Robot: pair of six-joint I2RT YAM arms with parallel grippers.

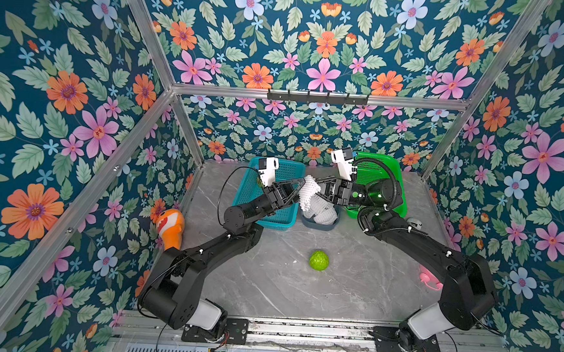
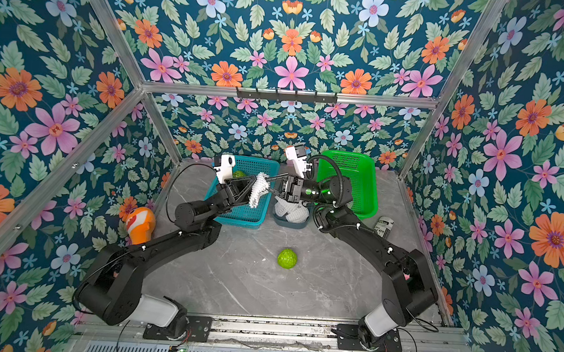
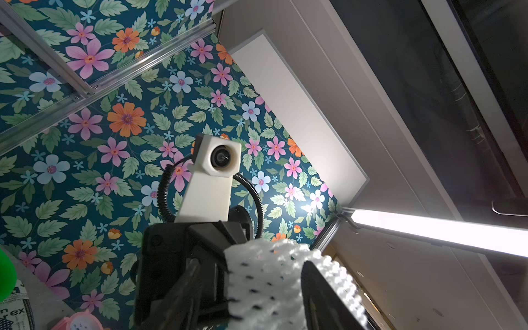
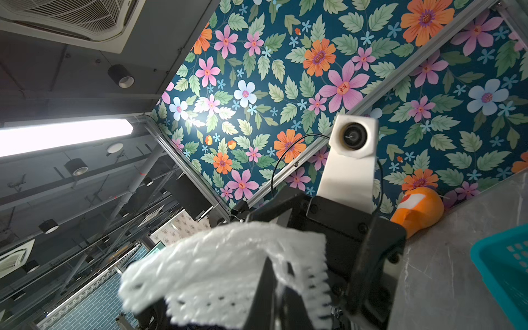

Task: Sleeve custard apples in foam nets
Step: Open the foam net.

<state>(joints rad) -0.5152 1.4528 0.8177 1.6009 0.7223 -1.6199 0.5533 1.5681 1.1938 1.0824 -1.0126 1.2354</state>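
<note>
One custard apple (image 1: 319,260) lies loose on the grey table (image 1: 267,283), nearest the arm bases. Farther back, right tool (image 2: 273,186) is clenched on a foam net (image 2: 258,189) held mid-air; left tool (image 2: 251,190) has its jaws spread at the edge of that net. More foam nets (image 2: 291,211) sit in a small bin behind.

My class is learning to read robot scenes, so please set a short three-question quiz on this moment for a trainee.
1. True or false: the custard apple on the table already wears a net.
2. What do the fingers of the right gripper pinch? A a spoon; B a foam net; C a cloth.
3. Fill in: the dark tray of spare nets stands between the teal basket and the ___ basket.
Key: 1 false; 2 B; 3 green basket.
</note>
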